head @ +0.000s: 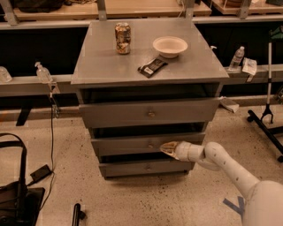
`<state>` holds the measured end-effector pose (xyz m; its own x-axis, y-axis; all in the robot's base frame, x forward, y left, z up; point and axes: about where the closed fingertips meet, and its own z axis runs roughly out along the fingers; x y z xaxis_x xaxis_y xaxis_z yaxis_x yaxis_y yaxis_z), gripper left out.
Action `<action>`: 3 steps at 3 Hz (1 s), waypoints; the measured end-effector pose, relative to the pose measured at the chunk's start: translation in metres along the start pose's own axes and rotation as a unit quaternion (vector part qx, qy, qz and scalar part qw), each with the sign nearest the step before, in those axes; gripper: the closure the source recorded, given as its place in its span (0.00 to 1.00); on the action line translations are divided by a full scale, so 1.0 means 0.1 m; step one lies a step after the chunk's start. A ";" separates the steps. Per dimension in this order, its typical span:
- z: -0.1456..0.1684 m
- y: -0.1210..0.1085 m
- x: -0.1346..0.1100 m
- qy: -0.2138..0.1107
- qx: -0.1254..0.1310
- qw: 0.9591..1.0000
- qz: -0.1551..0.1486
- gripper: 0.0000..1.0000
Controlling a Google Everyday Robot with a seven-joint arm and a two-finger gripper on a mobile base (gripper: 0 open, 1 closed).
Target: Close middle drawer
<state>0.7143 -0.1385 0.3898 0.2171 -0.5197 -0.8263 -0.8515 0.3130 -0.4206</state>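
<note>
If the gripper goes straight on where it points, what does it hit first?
Likely the middle drawer front, just beside its knob; the gripper looks nearly on it, depth unclear.

A pale speckled floor (132, 198) is seen throughout, marked with blue tape (232, 205) at the right. A grey cabinet (101, 66) is set in the middle, backed by a long grey ledge (26, 84) with dark space beneath and a wooden bench (146, 6) above. 2 bottles are stood on the ledge at the left. A black bag (13, 198) and a cable (52, 132) are laid at the left, and a black stand (265, 119) is set at the right. The gripper (166, 148) is held low at the cabinet's front.
</note>
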 end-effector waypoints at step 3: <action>-1.07 0.49 -0.23 -0.032 -0.055 0.998 0.010 0.96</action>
<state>0.6166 -0.1967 0.4284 0.2263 -0.4604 -0.8584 -0.9024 0.2328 -0.3627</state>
